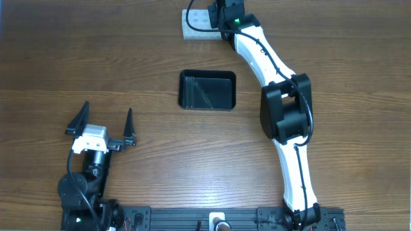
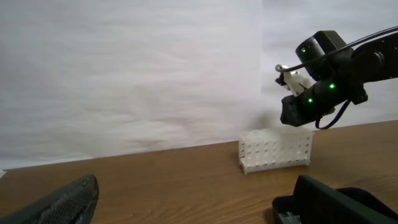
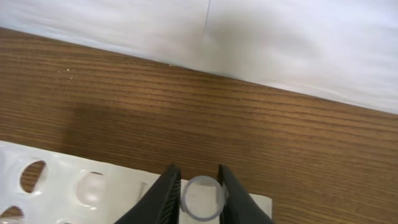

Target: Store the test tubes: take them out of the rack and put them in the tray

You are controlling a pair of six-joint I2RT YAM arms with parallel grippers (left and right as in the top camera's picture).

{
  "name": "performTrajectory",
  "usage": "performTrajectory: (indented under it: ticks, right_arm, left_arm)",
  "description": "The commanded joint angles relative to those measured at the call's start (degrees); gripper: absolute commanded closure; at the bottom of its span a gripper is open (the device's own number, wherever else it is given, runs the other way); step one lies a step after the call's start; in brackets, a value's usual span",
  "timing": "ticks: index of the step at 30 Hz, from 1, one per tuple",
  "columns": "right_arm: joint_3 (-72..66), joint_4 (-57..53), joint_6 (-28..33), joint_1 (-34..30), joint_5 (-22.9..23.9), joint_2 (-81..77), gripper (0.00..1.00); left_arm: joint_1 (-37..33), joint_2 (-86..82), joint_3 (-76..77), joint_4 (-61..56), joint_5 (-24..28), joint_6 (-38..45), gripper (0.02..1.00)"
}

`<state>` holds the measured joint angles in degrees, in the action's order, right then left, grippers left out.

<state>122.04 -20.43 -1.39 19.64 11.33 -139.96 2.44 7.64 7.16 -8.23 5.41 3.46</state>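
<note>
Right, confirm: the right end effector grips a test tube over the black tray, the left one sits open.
No: the right end effector grips the test tube over the white rack, not the black tray, as the right wrist view shows. The left end effector sits open.

Right gripper [image 3: 198, 171]: two dark fingers [image 3: 163, 194] sit on either side of the open round rim of a clear test tube [image 3: 202, 199], touching it, seen end-on so the tube's length is hidden. Under the fingers lies a white rack [image 3: 74, 186] with round holes in its top; the tube is at one end of the rack, and it cannot be told whether its lower end sits in a hole. Beyond the rack, a brown wooden table [image 3: 261, 124] with a faint shadow runs to a white wall [image 3: 280, 43] on the far side.
</note>
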Motion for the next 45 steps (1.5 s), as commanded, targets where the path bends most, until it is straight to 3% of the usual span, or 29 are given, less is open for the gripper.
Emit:
performTrajectory:
  ticks: [1, 14, 22, 25, 31, 37, 45]
  right_arm:
    - [1.77, 0.15, -0.26, 0.48, 0.74, -0.63, 0.827]
    - [3.8, -0.72, 0.22, 0.7, 0.79, 1.62, 0.866]
    - [5.53, -4.2, 0.22, 0.61, 0.76, 15.17, 0.877]
    - [5.53, -9.33, -0.42, 0.59, 0.74, 21.7, 0.879]
    - [5.51, -27.04, -8.87, 0.59, 0.46, 27.78, 0.875]
    - [4.59, -40.11, -10.91, 0.66, -9.55, 24.61, 0.915]
    - [1.79, -44.15, -13.62, 0.83, -24.33, 12.61, 0.965]
  left_arm:
    - [-0.39, -0.5, -0.35, -0.15, 0.48, 0.61, 0.018]
    - [-0.39, -0.5, -0.35, -0.15, 0.48, 0.61, 0.018]
    - [-0.39, -0.5, -0.35, -0.15, 0.48, 0.61, 0.018]
    - [-0.39, -0.5, -0.35, -0.15, 0.48, 0.61, 0.018]
    - [-0.39, -0.5, -0.35, -0.15, 0.48, 0.61, 0.018]
    - [-0.39, -0.5, -0.35, -0.15, 0.48, 0.61, 0.018]
    - [-0.39, -0.5, -0.35, -0.15, 0.48, 0.61, 0.018]
